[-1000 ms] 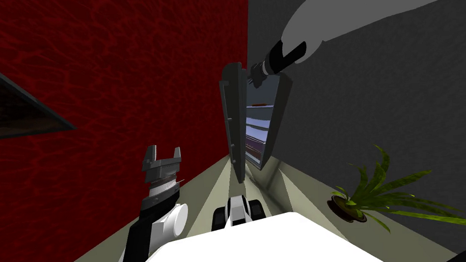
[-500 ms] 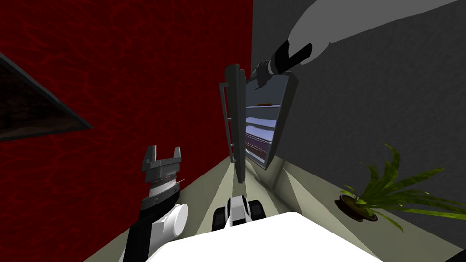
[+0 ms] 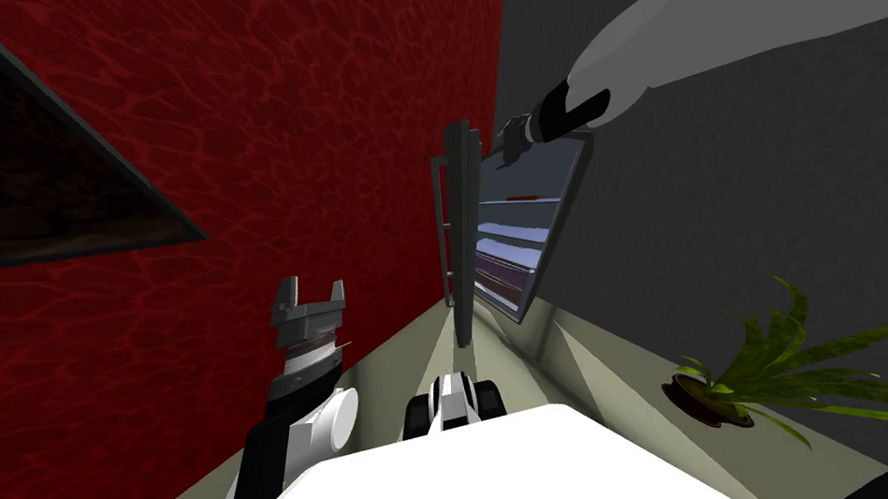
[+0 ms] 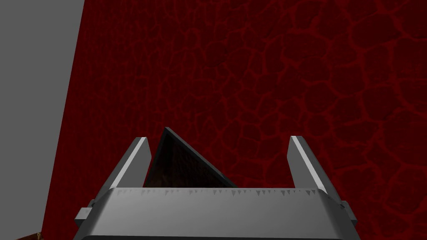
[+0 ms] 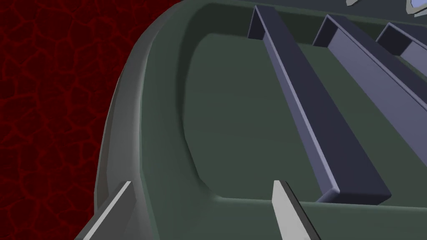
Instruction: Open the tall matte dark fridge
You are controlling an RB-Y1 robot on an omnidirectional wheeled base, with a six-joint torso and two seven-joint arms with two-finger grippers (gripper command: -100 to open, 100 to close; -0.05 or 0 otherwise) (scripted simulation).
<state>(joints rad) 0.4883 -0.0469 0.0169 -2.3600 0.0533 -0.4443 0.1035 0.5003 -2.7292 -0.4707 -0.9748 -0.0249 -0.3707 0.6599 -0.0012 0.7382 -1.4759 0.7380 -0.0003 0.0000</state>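
Grey forearm (image 3: 667, 26), dark wrist (image 3: 572, 105), pale grey jaws

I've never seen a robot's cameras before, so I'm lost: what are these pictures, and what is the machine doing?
It is a two-armed robot in a simulated house. The wide picture comes from a camera on its head, looking down; the other two sit on its wrists, looking along each tool. The right tool, fingers open, is at the top of the open fridge door, whose inner racks it sees; fridge shelves show behind. The left tool, open and empty, faces a red wall. A potted plant stands nearby.
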